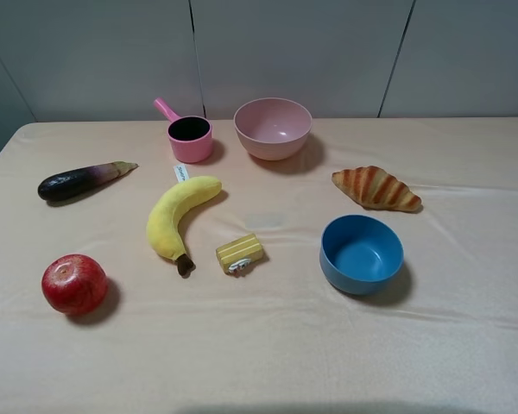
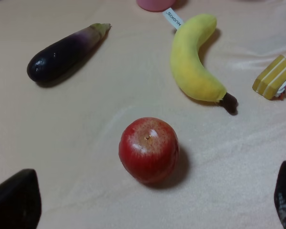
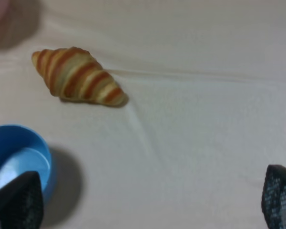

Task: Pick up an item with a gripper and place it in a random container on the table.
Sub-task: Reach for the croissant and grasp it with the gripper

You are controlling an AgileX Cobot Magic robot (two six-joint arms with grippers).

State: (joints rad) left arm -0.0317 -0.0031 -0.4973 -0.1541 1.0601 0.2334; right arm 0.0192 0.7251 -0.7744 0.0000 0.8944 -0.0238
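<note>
The golden-brown croissant (image 1: 376, 188) with darker stripes lies on the peach cloth table (image 1: 466, 328) at the right, behind the blue bowl; it also shows in the right wrist view (image 3: 77, 75). The pale pink bowl (image 1: 273, 128) stands upright at the back middle, with nothing in it. Neither arm shows in the exterior high view. My right gripper (image 3: 148, 202) is open and empty, its fingertips (image 3: 16, 202) wide apart, well back from the croissant. My left gripper (image 2: 150, 202) is open and empty, with a red apple just beyond its fingertips (image 2: 14, 202).
A blue bowl (image 1: 361, 253) stands in front of the croissant. A pink handled cup (image 1: 188, 136) sits left of the pink bowl. A banana (image 1: 178, 214), a small yellow block (image 1: 239, 253), an eggplant (image 1: 79, 180) and a red apple (image 1: 73, 284) lie on the left half.
</note>
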